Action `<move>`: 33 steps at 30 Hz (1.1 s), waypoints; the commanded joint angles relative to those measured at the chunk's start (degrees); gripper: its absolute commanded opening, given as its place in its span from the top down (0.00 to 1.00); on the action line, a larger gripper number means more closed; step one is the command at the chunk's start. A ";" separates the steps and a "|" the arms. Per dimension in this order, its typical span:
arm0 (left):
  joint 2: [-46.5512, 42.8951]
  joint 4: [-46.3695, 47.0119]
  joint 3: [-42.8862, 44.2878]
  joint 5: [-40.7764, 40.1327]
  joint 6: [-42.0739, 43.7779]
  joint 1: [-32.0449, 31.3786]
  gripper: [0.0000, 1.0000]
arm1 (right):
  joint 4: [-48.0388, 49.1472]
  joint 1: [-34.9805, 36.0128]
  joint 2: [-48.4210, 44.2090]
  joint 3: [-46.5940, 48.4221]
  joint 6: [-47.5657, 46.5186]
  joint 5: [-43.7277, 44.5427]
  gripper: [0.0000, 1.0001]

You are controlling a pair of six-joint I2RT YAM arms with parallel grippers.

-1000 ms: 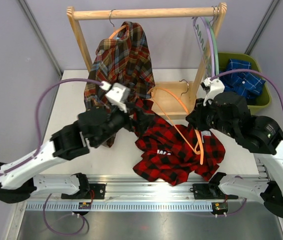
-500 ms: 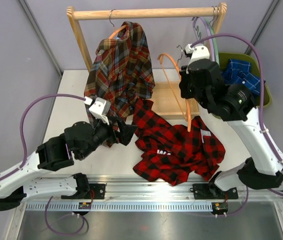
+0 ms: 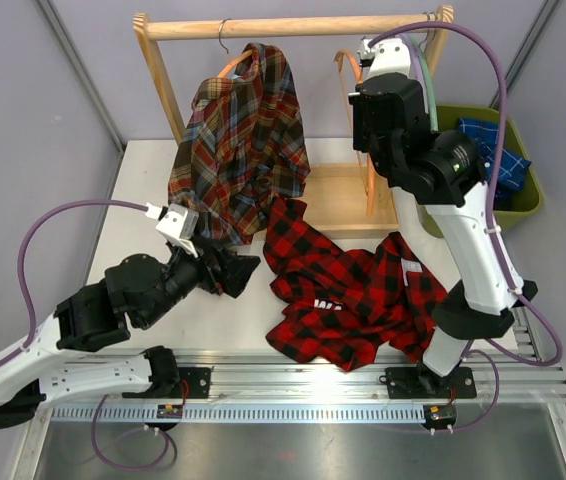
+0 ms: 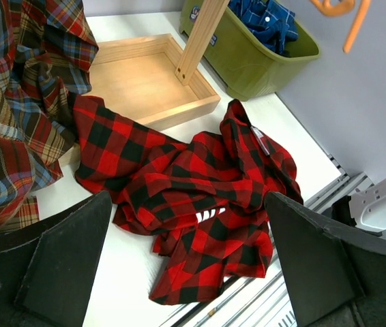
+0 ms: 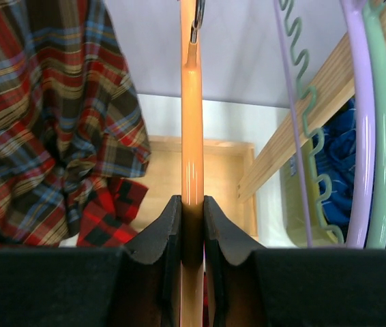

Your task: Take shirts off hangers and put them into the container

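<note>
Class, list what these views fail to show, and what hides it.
1. Right wrist view: orange hanger hook, cut off by the top edge.
2. Top view: tartan shirt covers most of its own hanger.
3. Top view: right arm hides part of the green bin.

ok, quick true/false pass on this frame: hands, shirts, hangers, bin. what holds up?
1. The right hand is shut on the thin orange plastic hanger. True.
2. The red-and-black check flannel shirt lies in the olive-green rectangular plastic bin. False: it lies crumpled on the white table, outside the bin.
3. The brown tartan flannel shirt hangs from the wooden rack's rail. True.
4. The left hand grips the red-and-black shirt. False: its jaws stand open and empty.
</note>
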 commanded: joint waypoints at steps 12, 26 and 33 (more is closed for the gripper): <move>-0.90 2.43 -1.28 0.12 -1.49 -0.39 0.01 | 9.89 -8.46 2.56 4.16 -6.13 0.03 1.00; 0.68 3.48 -1.81 0.56 -1.93 -0.39 0.01 | 12.88 -8.46 0.62 3.81 -8.06 -3.05 1.00; 0.42 4.10 -2.25 0.74 -2.02 -0.39 0.01 | 13.94 -8.54 5.80 10.39 -12.11 -0.94 1.00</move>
